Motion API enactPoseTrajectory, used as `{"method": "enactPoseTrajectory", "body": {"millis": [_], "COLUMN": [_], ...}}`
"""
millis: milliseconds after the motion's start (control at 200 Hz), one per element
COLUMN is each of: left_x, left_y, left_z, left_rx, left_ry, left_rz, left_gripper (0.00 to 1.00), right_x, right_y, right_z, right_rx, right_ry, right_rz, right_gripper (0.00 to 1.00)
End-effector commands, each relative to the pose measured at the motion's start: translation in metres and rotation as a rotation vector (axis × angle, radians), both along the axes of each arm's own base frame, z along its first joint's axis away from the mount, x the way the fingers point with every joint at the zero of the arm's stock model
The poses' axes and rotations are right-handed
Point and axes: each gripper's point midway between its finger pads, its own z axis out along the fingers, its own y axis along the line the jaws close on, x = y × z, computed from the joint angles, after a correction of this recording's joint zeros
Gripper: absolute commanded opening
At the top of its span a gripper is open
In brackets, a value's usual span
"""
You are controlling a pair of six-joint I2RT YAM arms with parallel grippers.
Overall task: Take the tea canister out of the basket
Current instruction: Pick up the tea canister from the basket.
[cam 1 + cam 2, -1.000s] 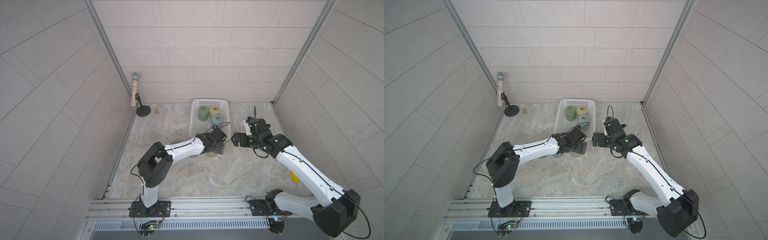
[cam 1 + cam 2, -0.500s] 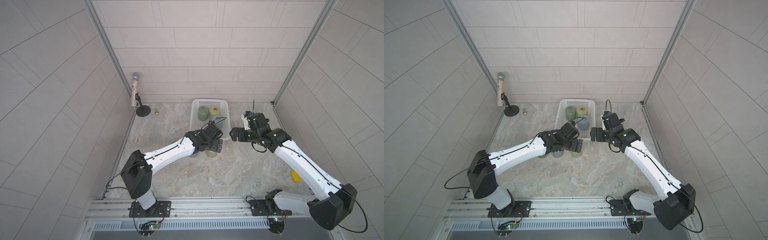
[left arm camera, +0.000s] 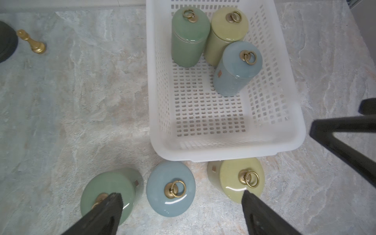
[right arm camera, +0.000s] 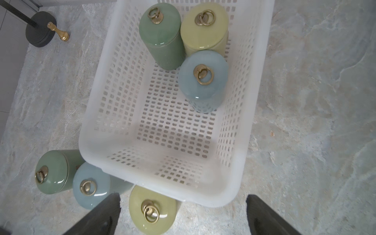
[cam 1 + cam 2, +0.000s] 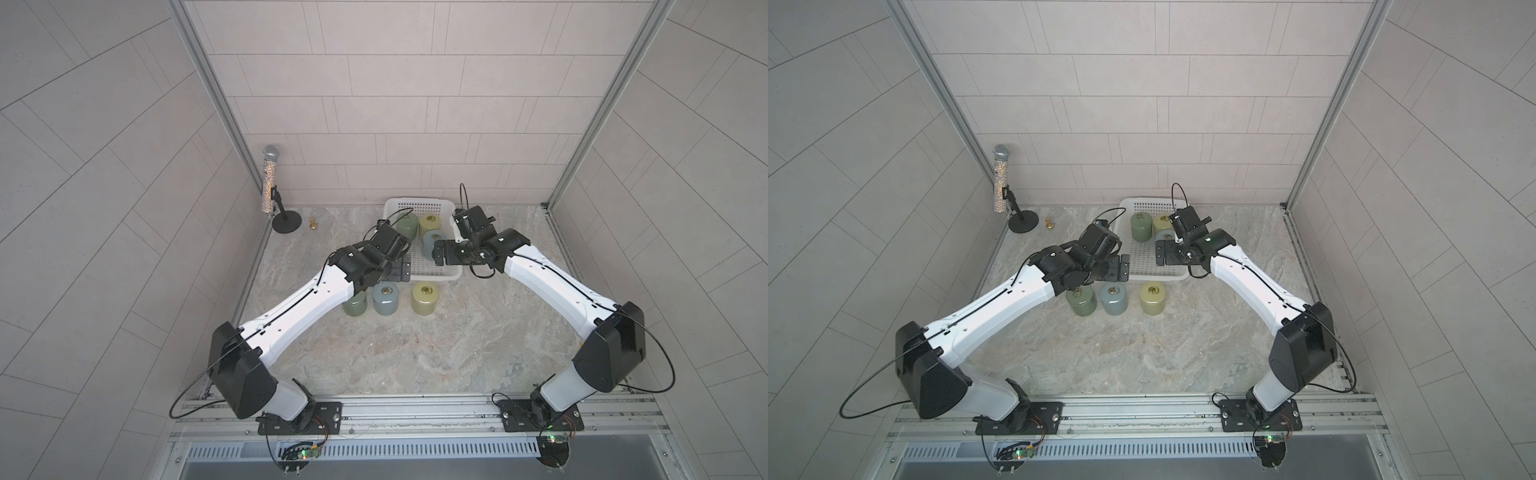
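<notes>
1. Tea canister hold: none. The right gripper (image 4: 184,201) has its fingers (image 4: 262,215) spread wide, empty and touching nothing. It hangs above the near half of the basket (image 4: 162,195).
2. Likewise the left gripper (image 3: 182,200): fingers (image 3: 109,213) at full spread, empty, clear of all items. It hangs above the marbled table (image 3: 81,101) just outside the basket's near wall, on the left arm's side.
3. Inside the basket are three canisters, upright, grouped toward its far end.
   - The green canister (image 3: 189,40) and yellow canister (image 3: 225,34) stand side by side by the far wall.
   - The blue canister (image 3: 236,71) stands closest to the near end, close against the yellow one. Whether they touch cannot be told.
4. Outside the basket are three canisters, upright, in a row along its near wall: outer green canister (image 3: 97,183), outer blue canister (image 3: 158,193), outer yellow canister (image 3: 230,179).
5. Step in hand, as judged: between picks, approaching the next canister. About half the lot is out.
6. Next move, as judged:
   - The blue canister is the freest target, and the right gripper is the nearer one.
   - It calls for a descent with the jaws straddling the body below the lid.
   - The lift then goes straight up, clear of the basket's rim.
   - The set-down goes beside the outside row.
7. Caution, as judged:
   - A pinch on the lid ring (image 3: 249,58) alone might lift only the lid.
   - The glazed wall may slip.
   - A finger could nudge the yellow neighbour.
</notes>
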Motion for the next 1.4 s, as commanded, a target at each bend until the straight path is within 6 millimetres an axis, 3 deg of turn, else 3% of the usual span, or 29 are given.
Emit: {"method": "enactPoseTrajectory", "body": {"millis": [0, 180, 560, 750, 1156, 1391], "left_x": [-0.005, -0.006, -0.014, -0.018, -0.037, -0.038], "left_y": [0.018, 0.036, 0.044, 0.037, -0.002, -0.003], "left_z": [0.010, 0.022, 0.040, 0.045, 0.044, 0.040], "left_rx": [0.023, 0.032, 0.005, -0.049, -0.221, -0.234], "left_ry": [-0.022, -0.096, -0.134, -0.164, -0.107, -0.089], "left_rz": [0.013, 0.037, 0.029, -0.011, -0.202, -0.204], "left_gripper": [1.00, 1.00, 1.00, 1.00, 1.00, 1.00], "right_x": [0.018, 0.046, 0.092, 0.112, 0.131, 0.135], "right_y": [0.007, 0.009, 0.007, 0.012, 0.008, 0.012], "right_z": [-0.003, -0.021, -0.058, -0.069, -0.095, -0.109], "right_rx": [-0.013, -0.079, -0.172, -0.197, -0.226, -0.227], "right_ry": [0.001, 0.010, 0.052, 0.059, 0.090, 0.115], "right_rz": [-0.026, -0.070, -0.096, -0.094, -0.106, -0.095], "right_gripper": [1.00, 1.00, 1.00, 1.00, 1.00, 1.00]}}
